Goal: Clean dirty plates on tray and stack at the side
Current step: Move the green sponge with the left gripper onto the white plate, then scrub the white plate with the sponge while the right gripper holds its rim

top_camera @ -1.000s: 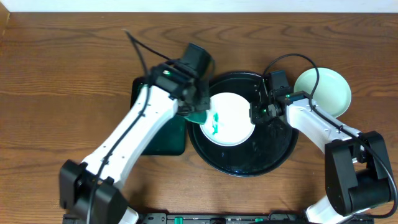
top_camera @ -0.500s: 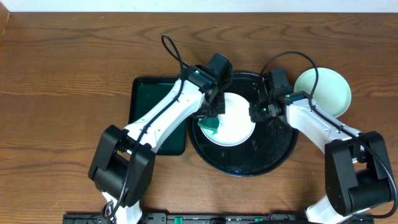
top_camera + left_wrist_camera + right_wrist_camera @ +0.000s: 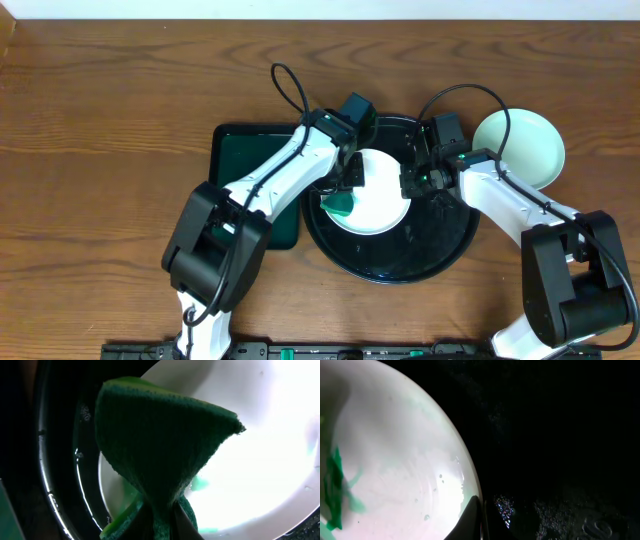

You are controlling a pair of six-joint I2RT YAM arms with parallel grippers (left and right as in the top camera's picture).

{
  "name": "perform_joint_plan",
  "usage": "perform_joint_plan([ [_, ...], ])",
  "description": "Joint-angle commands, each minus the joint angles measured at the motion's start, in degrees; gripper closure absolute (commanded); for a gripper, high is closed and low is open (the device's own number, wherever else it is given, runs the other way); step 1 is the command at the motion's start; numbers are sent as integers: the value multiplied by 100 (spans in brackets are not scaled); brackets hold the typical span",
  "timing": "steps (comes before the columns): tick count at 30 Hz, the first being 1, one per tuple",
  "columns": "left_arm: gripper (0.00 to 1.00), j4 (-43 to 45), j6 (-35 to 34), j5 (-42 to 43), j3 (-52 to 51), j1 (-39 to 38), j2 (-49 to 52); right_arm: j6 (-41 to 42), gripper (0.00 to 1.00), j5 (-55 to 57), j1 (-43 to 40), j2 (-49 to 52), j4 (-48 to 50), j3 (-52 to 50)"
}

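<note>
A white plate [image 3: 378, 190] with green smears lies in the round black tray [image 3: 440, 245]. My left gripper [image 3: 342, 196] is shut on a green sponge [image 3: 160, 445] and presses it on the plate's left part [image 3: 260, 460]. My right gripper [image 3: 407, 187] is shut on the plate's right rim [image 3: 468, 480] and holds it in place; green smears show on the plate [image 3: 335, 485]. A pale mint bowl [image 3: 520, 145] sits on the table to the right of the tray. A second plate is not in view.
A dark green rectangular tray [image 3: 240, 170] lies left of the black tray, partly under my left arm. Wet drops glisten on the black tray floor [image 3: 560, 460]. Wooden table all around.
My left gripper has moved right from the plate's left edge onto the plate with the sponge. The green smear at the plate's left is now covered. My right gripper has not moved.
</note>
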Motion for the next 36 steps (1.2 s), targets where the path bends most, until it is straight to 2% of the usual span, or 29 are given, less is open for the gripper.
perform_joint_plan([
  [1,93,68,-35,7,87,-15,103,-59,99,11,85,-74,11,-76],
  [10,93,612,-37,11,-271,-59,107,-61,99,42,234,-74,35,-81],
  [24,93,562,-376,4,-520,-46,236,-59,99,59,236,-74,55,-98],
  [32,93,909,92,1408,-520,-46,780,-61,99,59,247,-74,55,-101],
  [36,93,927,125,1792,-494,-44,715,-59,99,57,247,-74,57,-101],
])
